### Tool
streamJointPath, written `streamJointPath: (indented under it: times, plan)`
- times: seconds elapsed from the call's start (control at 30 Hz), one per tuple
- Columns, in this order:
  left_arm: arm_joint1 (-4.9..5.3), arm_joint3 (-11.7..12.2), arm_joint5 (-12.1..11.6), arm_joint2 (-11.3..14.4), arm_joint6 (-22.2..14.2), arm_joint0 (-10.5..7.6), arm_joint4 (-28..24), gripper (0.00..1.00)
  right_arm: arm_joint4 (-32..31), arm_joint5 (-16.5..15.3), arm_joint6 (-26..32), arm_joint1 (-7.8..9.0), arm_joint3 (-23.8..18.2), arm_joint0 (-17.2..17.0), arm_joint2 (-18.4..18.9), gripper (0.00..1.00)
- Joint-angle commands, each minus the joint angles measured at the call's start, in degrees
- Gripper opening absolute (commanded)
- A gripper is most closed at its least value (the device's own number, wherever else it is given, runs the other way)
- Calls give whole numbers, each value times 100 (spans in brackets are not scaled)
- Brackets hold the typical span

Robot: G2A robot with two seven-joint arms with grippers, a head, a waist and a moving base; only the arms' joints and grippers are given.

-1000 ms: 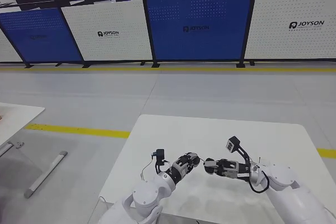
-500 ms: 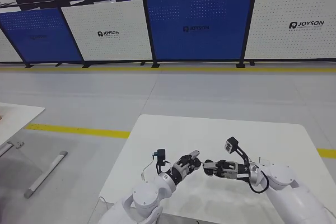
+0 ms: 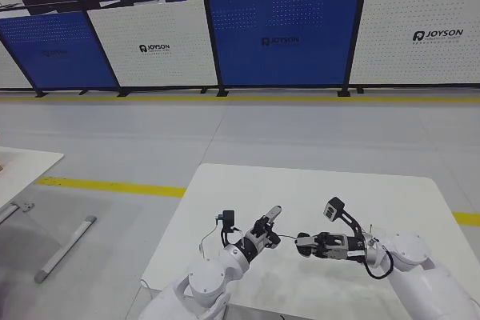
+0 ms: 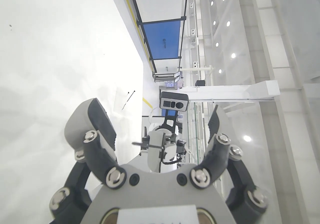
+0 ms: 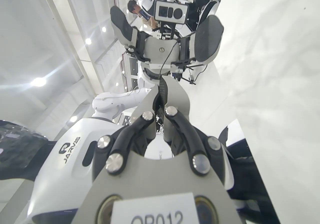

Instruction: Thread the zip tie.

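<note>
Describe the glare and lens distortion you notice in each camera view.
Left wrist view: the table glares near white, and the open left gripper looms bulged. Right wrist view: ceiling lamps flare into streaks. Top view: even light, barrier panels straight.

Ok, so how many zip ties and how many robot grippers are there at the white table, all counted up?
Zip ties: 2, the held zip tie in the right gripper and the loose zip tie lying on the table.
Grippers: 2, the right gripper, shut, and the left gripper, open.
Total: 4.
</note>
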Motion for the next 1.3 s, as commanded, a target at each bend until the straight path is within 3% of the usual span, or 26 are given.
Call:
streamJointPath:
  times: [0.0, 0.63, 0.77, 0.93, 1.1, 1.27]
  plan:
    - [9, -27, -58, -44, -68, 54, 16, 100, -88, 217, 106, 4, 51, 107, -9, 0]
    - [10, -36, -75, -50, -92, 63, 7, 100, -88, 217, 106, 4, 51, 107, -9, 0]
    - [10, -36, -75, -50, -92, 63, 7, 100, -134, 135, -234, 9, 4, 78, 82, 0]
    - [10, -36, -75, -50, -92, 63, 7, 100, -35, 183, -160, -61, 363, 376, 29, 0]
    - [10, -36, -75, -50, -92, 63, 7, 100, 180, 330, 128, -282, 962, 824, -373, 0]
    - [10, -36, -75, -50, -92, 63, 7, 100, 208, 295, 138, -307, 1026, 859, -404, 0]
